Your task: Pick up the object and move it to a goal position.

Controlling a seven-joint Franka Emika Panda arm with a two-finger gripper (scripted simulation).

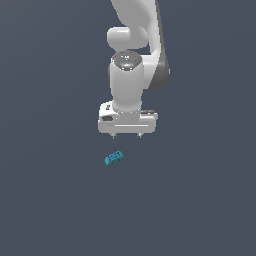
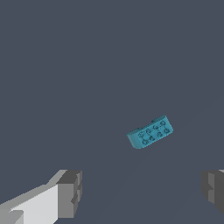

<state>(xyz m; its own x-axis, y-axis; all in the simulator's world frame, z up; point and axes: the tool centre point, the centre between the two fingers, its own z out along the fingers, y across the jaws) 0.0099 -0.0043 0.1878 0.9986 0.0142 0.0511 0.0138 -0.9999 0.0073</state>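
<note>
The object is a tiny teal-blue oblong block (image 1: pixel 114 158) with small bumps on its top. It lies slantwise on the dark grey floor, a little in front of and toward the exterior view's left of my white gripper (image 1: pixel 127 135). In the wrist view the block (image 2: pixel 150 132) lies beyond my two grey fingertips (image 2: pixel 70 194), apart from both. My gripper (image 2: pixel 142 192) points down with its jaws wide apart and nothing between them. It is not touching the block.
The white arm (image 1: pixel 131 55) rises behind the gripper toward the top of the exterior view. The dark grey floor (image 1: pixel 200 200) spreads flat all around. No goal marker shows.
</note>
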